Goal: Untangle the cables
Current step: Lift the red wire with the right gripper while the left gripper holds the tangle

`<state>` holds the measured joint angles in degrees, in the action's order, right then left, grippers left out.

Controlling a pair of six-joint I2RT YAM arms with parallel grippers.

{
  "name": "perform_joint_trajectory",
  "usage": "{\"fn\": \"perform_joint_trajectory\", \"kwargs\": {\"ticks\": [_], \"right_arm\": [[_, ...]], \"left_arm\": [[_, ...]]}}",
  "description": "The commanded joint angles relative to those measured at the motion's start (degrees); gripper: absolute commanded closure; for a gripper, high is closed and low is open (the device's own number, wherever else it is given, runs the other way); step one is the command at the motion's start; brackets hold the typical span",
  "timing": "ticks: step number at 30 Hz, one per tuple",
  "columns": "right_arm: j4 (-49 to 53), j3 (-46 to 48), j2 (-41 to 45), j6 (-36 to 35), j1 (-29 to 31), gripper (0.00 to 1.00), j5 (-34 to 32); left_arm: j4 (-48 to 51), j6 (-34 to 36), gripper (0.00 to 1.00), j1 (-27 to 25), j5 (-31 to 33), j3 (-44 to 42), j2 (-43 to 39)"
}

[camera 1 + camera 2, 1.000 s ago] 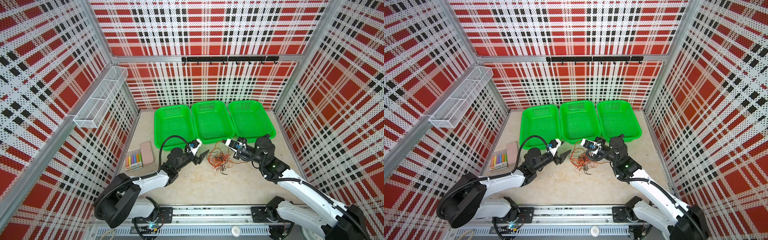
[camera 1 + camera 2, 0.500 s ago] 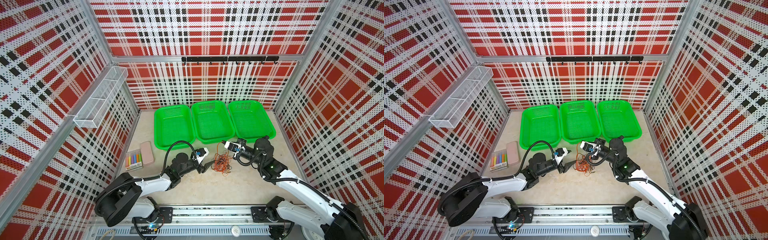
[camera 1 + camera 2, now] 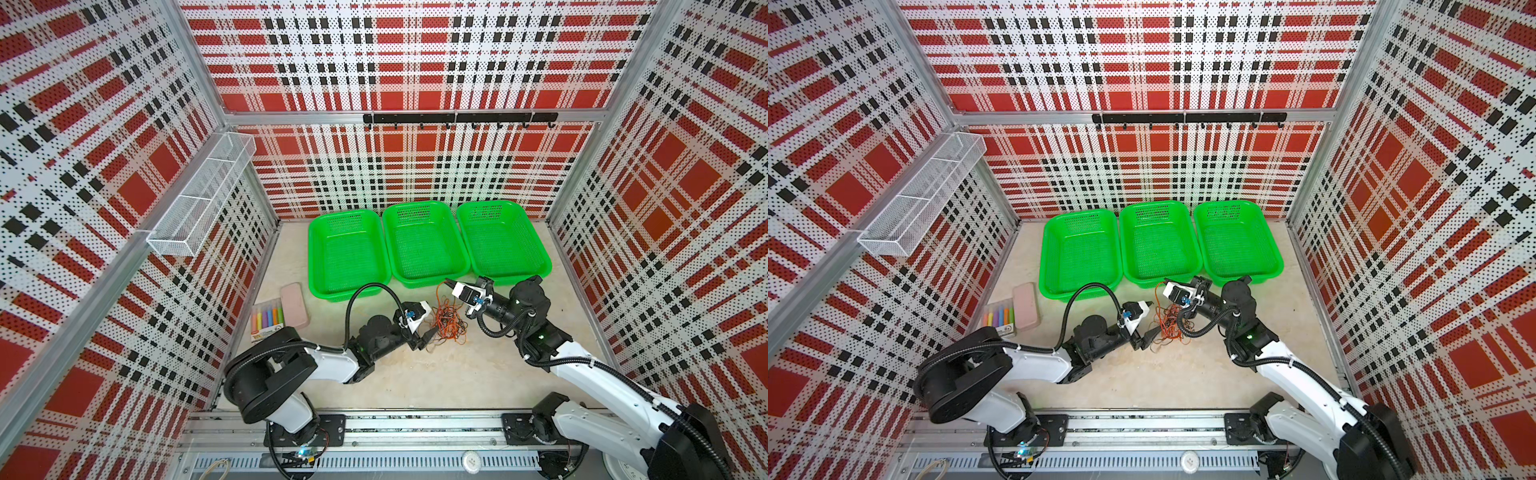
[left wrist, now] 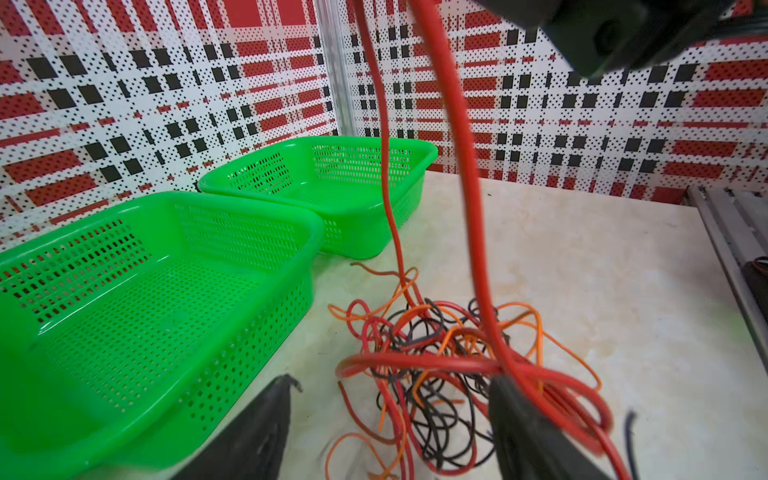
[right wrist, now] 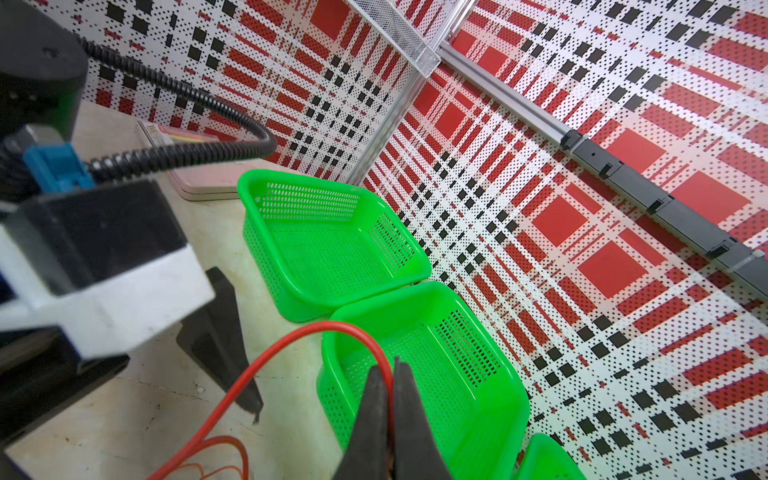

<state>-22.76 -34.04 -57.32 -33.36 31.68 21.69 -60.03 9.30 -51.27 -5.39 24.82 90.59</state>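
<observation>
Both top views show the cables [image 3: 448, 322] as a loose black, red and orange heap on the table [image 3: 457, 374], just in front of the middle one of three green baskets [image 3: 424, 204]. Bare tabletop lies open on the near side and to the right of the heap. The baskets' front rims close off the far side.

The heap itself has no clear long axis. One red cable [image 5: 257, 374] rises out of it towards the baskets and arches into the right gripper [image 5: 392, 365], which is clamped tight on that strand.

The left gripper [image 4: 392, 382] sits at the heap's left edge with its jaws spread wide and nothing pinched. A red loop drapes over one finger [image 4: 523, 419].

In the left wrist view the raised strand is blurred and runs off the frame's edge. Individual wires inside the heap cannot be traced. In the right wrist view most of the pile lies below the frame's bottom edge.

A chalk box [image 3: 268, 318] lies well apart by the left wall.
</observation>
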Motion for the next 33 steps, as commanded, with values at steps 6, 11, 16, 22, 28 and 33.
{"fn": "perform_joint_trajectory", "kwargs": {"ticks": [6,11,16,22,28,33], "right_arm": [[-13.23,1.94,1.34,7.04,-2.24,1.0,-4.6],[-17.91,2.76,-0.63,11.27,-2.24,1.0,-0.14],[-26.16,3.86,-2.38,14.87,-2.24,1.0,0.26],[-30.8,3.96,-4.18,17.62,-2.24,1.0,0.13],[-30.17,3.15,-3.27,16.8,-2.28,1.0,-5.72],[-20.91,-3.4,-0.61,15.3,-3.09,1.0,-12.69]], "left_arm": [[-10.28,-5.46,0.24,-0.77,0.59,-1.53,4.26],[-15.28,-8.78,0.21,-0.93,2.0,0.9,9.24],[-18.19,-11.6,0.24,-0.41,-0.48,4.62,15.6],[-22.17,-15.2,0.33,0.38,-3.18,7.18,19.68],[-22.56,-15.65,0.64,1.2,-2.67,6.21,20.33],[-22.5,-16.15,0.76,2.89,-1.47,2.18,17.51]]}}
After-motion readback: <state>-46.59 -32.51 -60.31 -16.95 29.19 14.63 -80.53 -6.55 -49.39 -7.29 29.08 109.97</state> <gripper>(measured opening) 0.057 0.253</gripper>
